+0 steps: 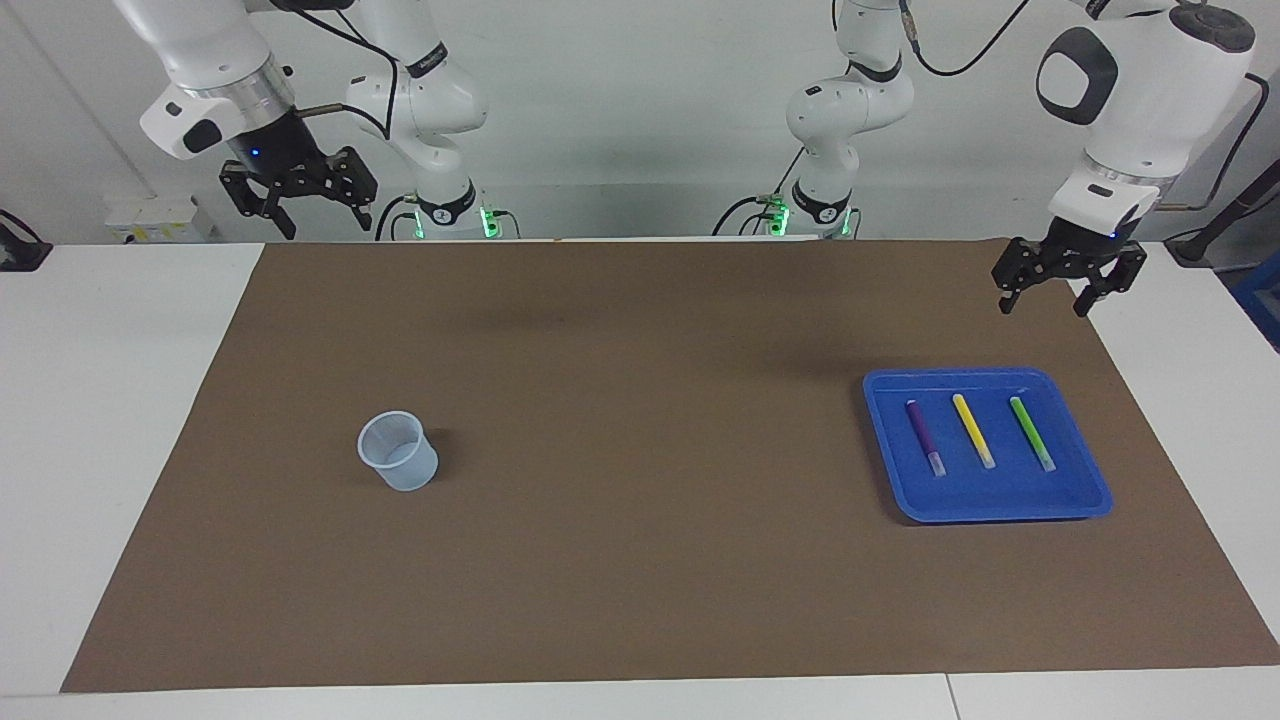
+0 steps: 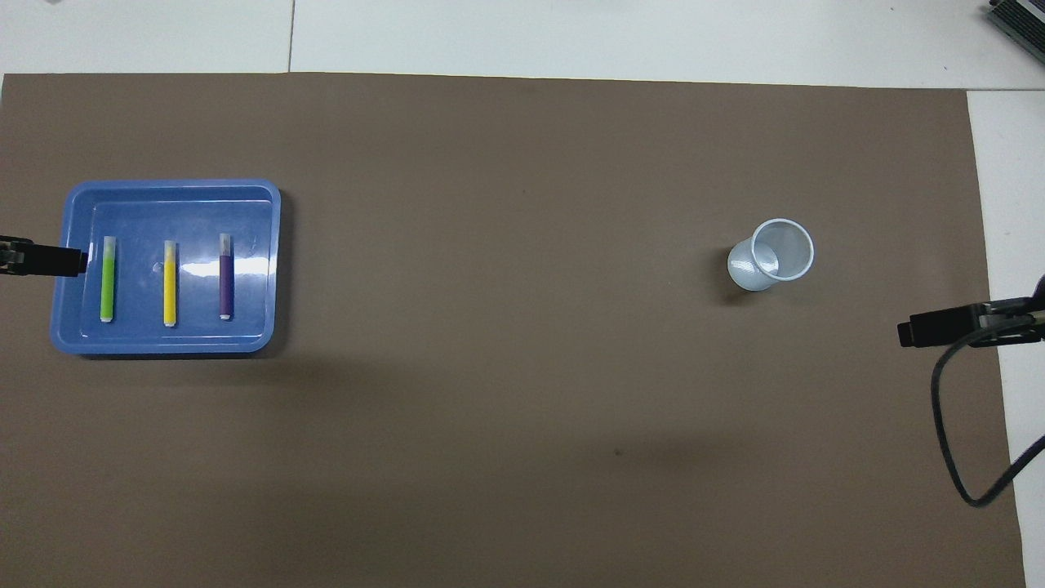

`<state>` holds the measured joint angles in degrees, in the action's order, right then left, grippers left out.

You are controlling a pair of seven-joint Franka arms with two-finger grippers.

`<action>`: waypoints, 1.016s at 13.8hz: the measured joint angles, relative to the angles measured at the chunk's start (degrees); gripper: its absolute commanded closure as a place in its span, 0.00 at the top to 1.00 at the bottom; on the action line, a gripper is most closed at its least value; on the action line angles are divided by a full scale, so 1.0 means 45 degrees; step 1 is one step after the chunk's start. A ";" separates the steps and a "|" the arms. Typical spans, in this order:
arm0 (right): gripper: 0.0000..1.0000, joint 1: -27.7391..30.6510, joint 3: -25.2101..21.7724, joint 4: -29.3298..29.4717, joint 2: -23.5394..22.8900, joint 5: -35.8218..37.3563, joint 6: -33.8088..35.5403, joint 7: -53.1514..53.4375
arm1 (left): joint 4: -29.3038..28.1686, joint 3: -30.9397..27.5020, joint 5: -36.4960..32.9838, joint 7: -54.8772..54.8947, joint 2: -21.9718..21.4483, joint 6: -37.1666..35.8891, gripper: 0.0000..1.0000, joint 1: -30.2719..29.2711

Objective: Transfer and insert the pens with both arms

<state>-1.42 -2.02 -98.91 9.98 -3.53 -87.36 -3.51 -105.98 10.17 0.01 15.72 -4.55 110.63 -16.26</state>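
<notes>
Three pens lie side by side in a blue tray (image 1: 1090, 495) (image 2: 73, 339) toward the left arm's end of the table: a purple pen (image 1: 924, 436) (image 2: 225, 276), a yellow pen (image 1: 973, 430) (image 2: 170, 282) and a green pen (image 1: 1032, 432) (image 2: 107, 278). Their pale cap ends point away from the robots. My left gripper (image 1: 1068, 290) hangs open and empty in the air high above the tray. My right gripper (image 1: 297, 203) is open and empty, raised high over the right arm's end of the table.
A translucent white cup (image 1: 398, 451) (image 2: 772, 254) stands upright on the brown mat (image 1: 640, 560) toward the right arm's end. White table (image 1: 120, 400) borders the mat. A black cable (image 2: 951, 441) hangs near the right arm.
</notes>
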 measured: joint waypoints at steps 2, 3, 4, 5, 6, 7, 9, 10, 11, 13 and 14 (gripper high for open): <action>1.00 0.0000 0.0000 -0.0037 0.0001 0.0000 0.0000 0.0000 | -0.0042 -0.0010 0.0000 0.0003 0.0048 0.0006 1.00 -0.0190; 1.00 0.0000 0.0000 -0.0050 0.0001 0.0000 0.0000 0.0000 | -0.0044 -0.0008 0.0000 -0.0004 0.0047 0.0002 1.00 -0.0196; 1.00 0.0000 0.0000 -0.0058 0.0001 0.0000 0.0000 0.0000 | -0.0044 0.0001 0.0000 -0.0009 0.0047 -0.0009 1.00 -0.0196; 1.00 0.0000 0.0000 -0.0066 0.0002 0.0000 0.0000 0.0000 | -0.0044 0.0006 0.0000 -0.0016 0.0047 -0.0057 1.00 -0.0196; 1.00 0.0000 0.0000 -0.0073 0.0002 0.0000 0.0000 0.0000 | -0.0044 0.0008 0.0000 -0.0059 0.0046 -0.0199 1.00 -0.0196; 1.00 0.0000 0.0000 -0.0078 0.0003 0.0000 0.0000 0.0000 | -0.0043 0.0009 0.0000 -0.0199 0.0044 -0.0413 1.00 -0.0196; 1.00 0.0000 0.0000 -0.0085 0.0004 0.0000 0.0000 0.0000 | -0.0025 0.0029 0.0000 -0.0798 0.0036 -0.0965 1.00 -0.0187; 1.00 0.0000 0.0000 -0.0088 0.0005 0.0000 0.0000 0.0000 | 0.0001 0.0043 0.0000 -0.1190 0.0024 -0.1297 1.00 -0.0171; 1.00 0.0000 0.0000 -0.0090 0.0006 0.0000 0.0000 0.0000 | 0.0021 0.0063 0.0000 -0.1633 0.0006 -0.1620 1.00 -0.0155; 1.00 -0.0005 0.0003 -0.0096 0.0014 0.0000 0.0000 0.0000 | 0.0044 0.0113 0.0000 -0.2289 -0.0028 -0.2104 1.00 -0.0128; 1.00 -0.0007 0.0005 -0.0099 0.0017 -0.0001 0.0000 0.0000 | 0.0056 0.0135 0.0000 -0.2400 -0.0040 -0.2151 1.00 -0.0123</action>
<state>-1.45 -2.00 -99.35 10.05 -3.54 -87.36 -3.51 -105.73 10.78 0.02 4.92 -4.73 100.95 -16.82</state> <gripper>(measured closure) 0.000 0.000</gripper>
